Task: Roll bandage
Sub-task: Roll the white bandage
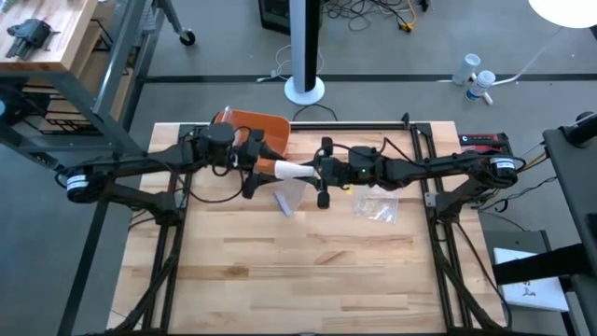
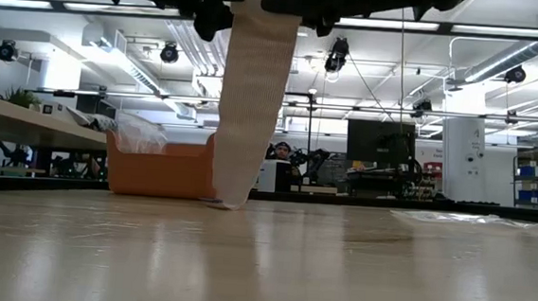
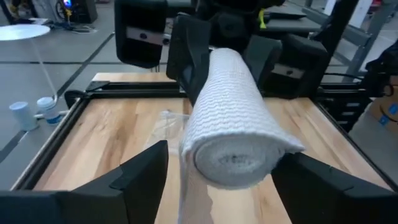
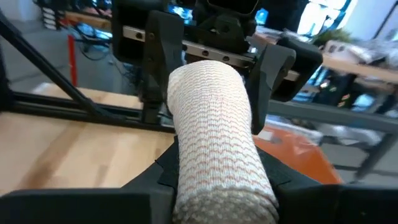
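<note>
- Low view, nearest you: the loose tail (image 2: 251, 102) of the bandage hangs from the top centre of the frame, its end touching the worktop (image 2: 261, 264). I'd judge it's left free so it can feed onto the roll.
- High view, centre: the bandage roll (image 1: 292, 171) is held level in the air between your 2 hands, above the worktop (image 1: 308, 271).
- The right hand (image 1: 322, 173), from the right of the frame, looks clamped on one end of the roll.
- The left hand (image 1: 256, 166), from the left, meets the other end; its wrist view shows its own fingers (image 3: 140, 171) spread apart, so it isn't gripping.
- Further back, upper centre: an orange bin (image 1: 254, 126), and a clear plastic wrapper (image 1: 376, 205) right of centre.
</note>
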Controlling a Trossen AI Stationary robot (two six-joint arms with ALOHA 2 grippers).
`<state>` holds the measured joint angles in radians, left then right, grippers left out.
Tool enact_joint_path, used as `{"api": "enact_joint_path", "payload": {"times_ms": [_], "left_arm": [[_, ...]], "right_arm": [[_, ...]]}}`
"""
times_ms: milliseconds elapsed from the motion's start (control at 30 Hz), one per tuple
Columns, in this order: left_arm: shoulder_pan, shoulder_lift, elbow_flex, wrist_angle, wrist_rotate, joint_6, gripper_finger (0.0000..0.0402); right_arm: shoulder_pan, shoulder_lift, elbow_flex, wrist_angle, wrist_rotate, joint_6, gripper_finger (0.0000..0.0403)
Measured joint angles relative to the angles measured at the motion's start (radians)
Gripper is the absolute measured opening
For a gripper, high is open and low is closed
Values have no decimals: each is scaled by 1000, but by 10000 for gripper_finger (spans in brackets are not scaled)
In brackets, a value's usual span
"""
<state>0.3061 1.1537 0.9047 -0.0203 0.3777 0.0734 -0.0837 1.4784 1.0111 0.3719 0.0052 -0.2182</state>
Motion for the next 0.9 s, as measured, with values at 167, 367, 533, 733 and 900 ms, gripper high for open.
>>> {"api": "enact_joint_path", "payload": {"times_ms": [167, 367, 533, 733, 900], "left_arm": [[0, 16, 1, 67, 2, 79, 287], [0, 37, 1, 80, -1, 191, 297], [-2, 66, 1, 129, -43, 188, 273], [-2, 78, 1, 147, -33, 180, 203], [-2, 75, 1, 143, -19, 179, 130]], "right_arm": [[0, 3, -1, 0, 69, -21, 96], [0, 3, -2, 4, 119, 16, 98], [6, 1, -2, 30, 102, 4, 96], [7, 1, -2, 29, 99, 5, 98], [10, 1, -2, 30, 98, 9, 102]]}}
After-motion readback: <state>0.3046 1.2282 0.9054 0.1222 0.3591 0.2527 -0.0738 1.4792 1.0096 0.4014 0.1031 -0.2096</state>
